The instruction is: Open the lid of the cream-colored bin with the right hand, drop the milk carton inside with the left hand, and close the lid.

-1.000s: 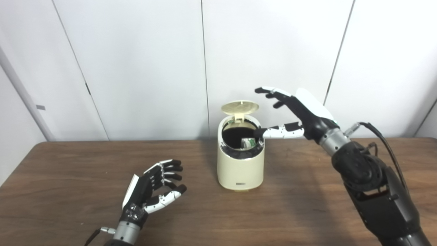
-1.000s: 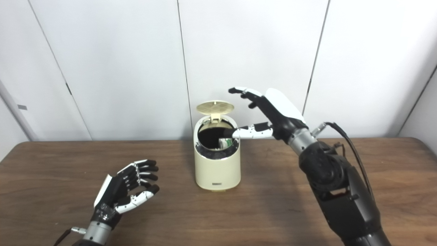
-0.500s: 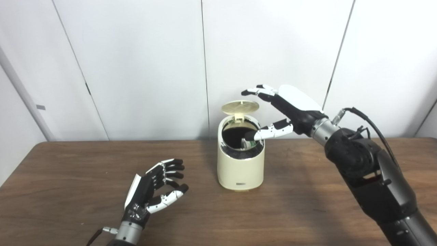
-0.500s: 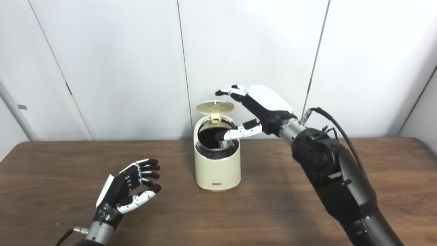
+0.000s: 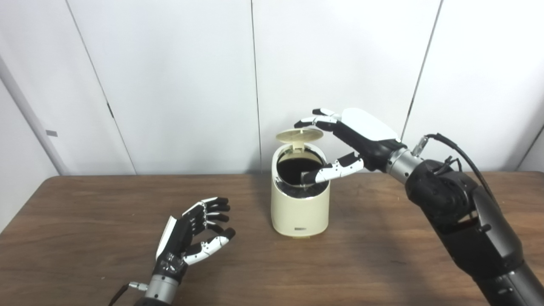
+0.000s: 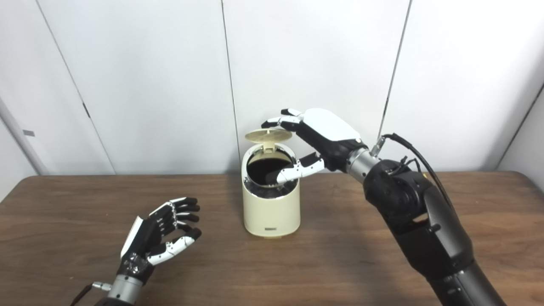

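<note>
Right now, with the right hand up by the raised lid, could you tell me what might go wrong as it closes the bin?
1. The right hand has its thumb across the bin opening; pressing the lid down could trap it.
2. The fingertips sit near the lid's back edge, so they may slip off instead of tipping it.
3. A sideways push could shove the bin along the table.

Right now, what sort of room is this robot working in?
Probably a lab or test room: plain white wall panels, a bare brown wooden table, and only a small cream-colored bin set out for practice.
</note>
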`<state>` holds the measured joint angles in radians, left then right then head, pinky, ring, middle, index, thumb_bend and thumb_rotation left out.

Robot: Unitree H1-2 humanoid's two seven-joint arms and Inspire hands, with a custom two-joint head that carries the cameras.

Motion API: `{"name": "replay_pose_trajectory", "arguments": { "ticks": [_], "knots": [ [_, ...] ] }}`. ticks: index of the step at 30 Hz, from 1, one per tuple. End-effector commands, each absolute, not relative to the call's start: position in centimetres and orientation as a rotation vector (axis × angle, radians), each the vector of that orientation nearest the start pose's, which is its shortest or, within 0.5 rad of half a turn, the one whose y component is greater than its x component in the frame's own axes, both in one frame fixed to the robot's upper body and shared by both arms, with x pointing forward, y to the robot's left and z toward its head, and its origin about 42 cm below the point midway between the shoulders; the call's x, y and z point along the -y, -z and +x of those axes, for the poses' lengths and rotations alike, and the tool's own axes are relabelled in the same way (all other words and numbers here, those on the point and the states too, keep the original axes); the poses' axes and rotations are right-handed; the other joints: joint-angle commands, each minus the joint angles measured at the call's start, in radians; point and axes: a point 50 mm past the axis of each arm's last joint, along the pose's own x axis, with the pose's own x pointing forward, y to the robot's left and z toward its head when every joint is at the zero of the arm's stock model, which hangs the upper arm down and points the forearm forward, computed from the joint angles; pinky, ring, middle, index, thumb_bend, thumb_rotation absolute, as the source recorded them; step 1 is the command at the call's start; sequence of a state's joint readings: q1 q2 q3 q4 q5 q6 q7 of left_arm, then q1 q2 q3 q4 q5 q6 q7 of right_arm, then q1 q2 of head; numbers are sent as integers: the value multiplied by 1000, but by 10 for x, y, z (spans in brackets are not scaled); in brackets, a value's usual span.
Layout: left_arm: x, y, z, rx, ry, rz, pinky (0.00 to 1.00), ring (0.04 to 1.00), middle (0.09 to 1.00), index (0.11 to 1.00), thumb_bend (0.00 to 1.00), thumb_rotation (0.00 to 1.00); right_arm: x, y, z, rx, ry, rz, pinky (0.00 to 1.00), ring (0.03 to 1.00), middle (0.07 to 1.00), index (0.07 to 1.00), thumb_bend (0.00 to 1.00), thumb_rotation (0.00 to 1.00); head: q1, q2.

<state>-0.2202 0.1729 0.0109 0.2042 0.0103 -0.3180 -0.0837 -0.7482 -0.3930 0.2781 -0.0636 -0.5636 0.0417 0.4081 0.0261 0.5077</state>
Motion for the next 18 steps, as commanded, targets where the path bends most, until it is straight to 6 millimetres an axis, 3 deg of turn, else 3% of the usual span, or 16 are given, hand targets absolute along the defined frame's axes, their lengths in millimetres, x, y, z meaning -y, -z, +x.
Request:
{"name": "replay_pose_trajectory", "arguments": {
  "ticks": [1,18],
  "knots": [
    [-256,-151,361,395,109,206,533,656,723,762,647,235,184,-380,428,681,-403,-1177,826,967,852,821,680,607,1,3],
    [-253,-153,359,396,103,204,520,651,722,755,640,230,187,-368,410,722,-457,-1213,816,962,815,811,706,593,3,23]
  ]
}}
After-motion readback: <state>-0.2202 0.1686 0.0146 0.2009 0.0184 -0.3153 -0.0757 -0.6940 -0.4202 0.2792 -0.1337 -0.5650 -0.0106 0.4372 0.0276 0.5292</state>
